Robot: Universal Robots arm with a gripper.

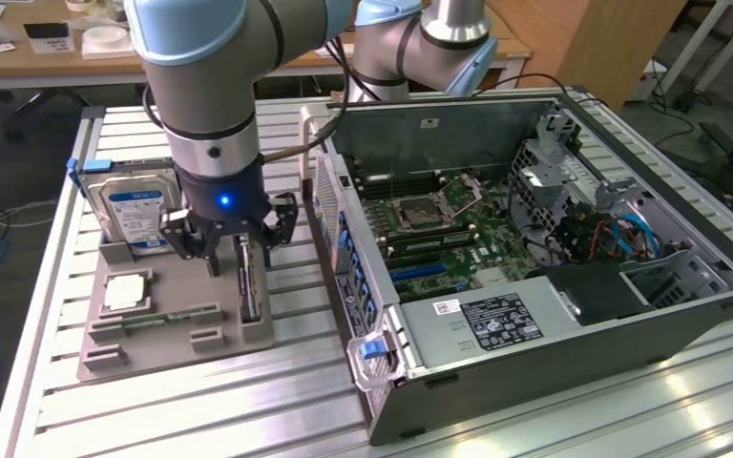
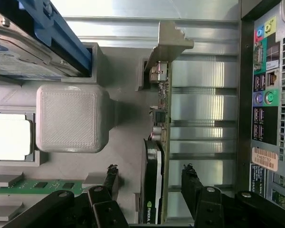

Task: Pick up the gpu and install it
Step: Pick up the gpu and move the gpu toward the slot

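- Reference: grey parts holder (image 1: 195, 286), lying on the slatted metal table (image 1: 188, 410). All positions below are taken against it.
- hard drive (image 1: 137, 215): stands upright on edge in the holder's far corner, on the exterior view's left. Its blue-and-white label faces the camera.
- processor chip (image 1: 125, 291): lies flat in a square recess of the holder, on the near side of the hard drive.
- memory stick (image 1: 157, 320): green, lies in a narrow slot of the holder, just on the near side of the processor chip.
- gripper (image 1: 240, 262): hangs over the holder's edge on the exterior view's right, pointing straight down, jaws spread wide. In the wrist view one finger (image 2: 111, 178) stands on each side of the gpu (image 2: 154, 190), with a visible gap to the card on both sides. Nothing is held.
- gpu (image 1: 249, 296): stands on its long edge, seated in the holder's slot along that same edge, between the fingers. In the wrist view the black shroud faces the holder's middle and the green board faces away from it. The silver bracket (image 2: 168, 40) is at the end far from the gripper.
- computer case (image 1: 533, 286): lies on its side just beyond the holder on the exterior view's right, with the side panel off and the motherboard (image 1: 430, 224) exposed. Its rear port panel (image 2: 266, 90) faces the holder.
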